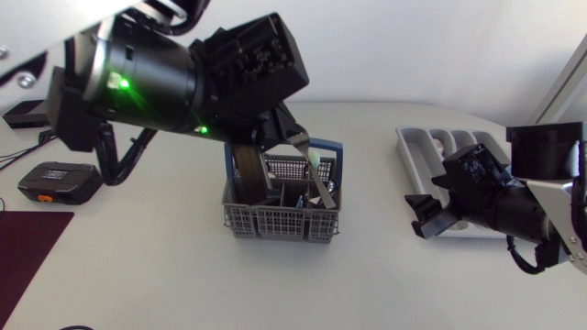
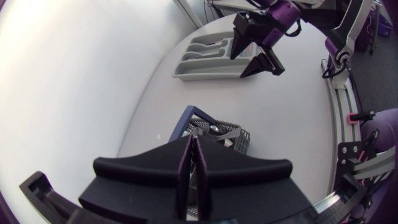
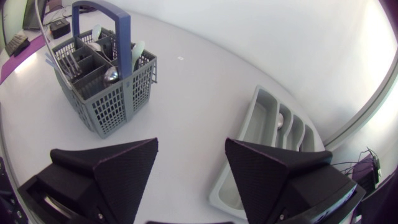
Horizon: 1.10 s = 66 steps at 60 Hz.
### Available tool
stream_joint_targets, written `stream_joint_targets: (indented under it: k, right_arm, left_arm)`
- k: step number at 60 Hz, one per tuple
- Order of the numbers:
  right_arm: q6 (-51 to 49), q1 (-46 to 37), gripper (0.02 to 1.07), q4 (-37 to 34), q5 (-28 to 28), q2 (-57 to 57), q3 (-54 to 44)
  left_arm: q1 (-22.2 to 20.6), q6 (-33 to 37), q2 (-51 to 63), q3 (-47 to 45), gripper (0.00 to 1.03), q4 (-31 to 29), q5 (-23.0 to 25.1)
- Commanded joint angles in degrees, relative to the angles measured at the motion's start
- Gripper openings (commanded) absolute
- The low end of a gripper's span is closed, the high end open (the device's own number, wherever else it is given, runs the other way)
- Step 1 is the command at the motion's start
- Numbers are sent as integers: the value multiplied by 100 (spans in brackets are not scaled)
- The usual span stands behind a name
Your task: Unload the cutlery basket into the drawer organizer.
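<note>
Left gripper [image 2: 194, 167]: fingers are pressing flat together above the basket; a thin grey strip is pinched between them.
Right gripper [image 3: 191, 149]: jaws are standing wide apart, gripping nothing, hanging over bare table.
Basket: the grey mesh plastic cutlery basket [image 1: 280, 222] with a blue handle is sitting mid-table, cutlery standing inside.
Organizer: the pale grey plastic drawer organizer [image 1: 413, 145] is lying at 2 o'clock from the basket, partly under the right arm.
View difference: in the head view the left arm is covering most of its fingers; the left wrist view is showing them closed. The right wrist view is showing a steel spoon bowl [image 3: 111, 74] among the basket's compartments.
Room: the white table [image 1: 183, 275] is lying bare between basket and organizer; a black-and-orange box [image 1: 60, 183] is sitting at 9 o'clock and a dark maroon mat [image 1: 27, 247] at 8 o'clock, at the table's edge.
</note>
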Motion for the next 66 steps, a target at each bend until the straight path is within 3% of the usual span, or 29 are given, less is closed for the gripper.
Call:
stream_joint_targets:
  k: [1, 12, 29, 39, 53, 66]
  right_arm:
    - [-34, 60, 80, -103, 66, -130, -119]
    - [-34, 130, 80, -288, 57, -605, -119]
    - [36, 851, 80, -587, 22, -1677, -128]
    - [45, 1343, 80, -543, 66, -1950, -145]
    - [-43, 2468, 80, -209, 901, -1826, -242]
    - [-96, 2688, 80, 152, 1041, -1431, -172]
  left_arm:
    - [-73, -111, -201, 366, 4, -90, 38]
    - [-117, -524, -245, 568, 4, -213, 109]
    - [-100, -1781, 494, 691, 4, -160, 170]
    - [120, -2589, 960, 946, 4, -90, 522]
    - [287, -3231, 1250, 1210, 4, -81, 1031]
    - [305, -3416, 1496, 1368, 4, -204, 1401]
